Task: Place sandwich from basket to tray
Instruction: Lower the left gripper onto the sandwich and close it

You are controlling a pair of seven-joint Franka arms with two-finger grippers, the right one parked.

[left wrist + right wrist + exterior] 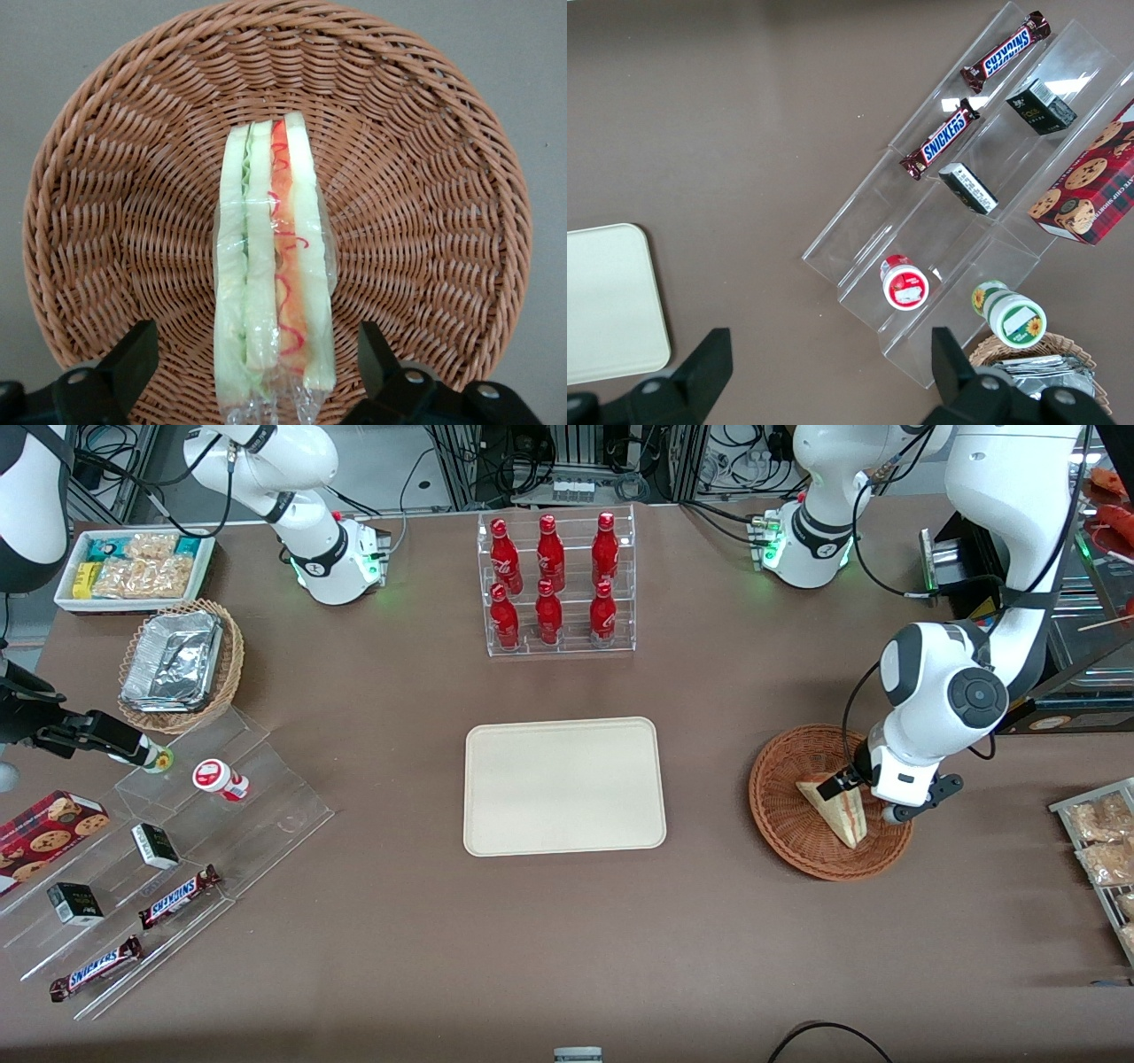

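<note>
The sandwich [840,812] [275,266] stands on edge in the round reddish-brown wicker basket [781,825] [425,221], its red, orange and green layers showing through clear wrap. My left gripper [866,801] [257,359] is above the basket and is open. One dark finger [133,354] hangs on each side above the sandwich with a gap to the wrap. The cream-beige tray [564,786] lies flat at the table's middle, toward the parked arm's end from the basket, with nothing on it.
A clear rack of red bottles [556,584] stands farther from the front camera than the tray. A tan basket of foil containers [182,664], a white snack bin [133,567] and an acrylic stand of candy bars [168,850] lie toward the parked arm's end. Packaged snacks [1103,841] lie beside the basket.
</note>
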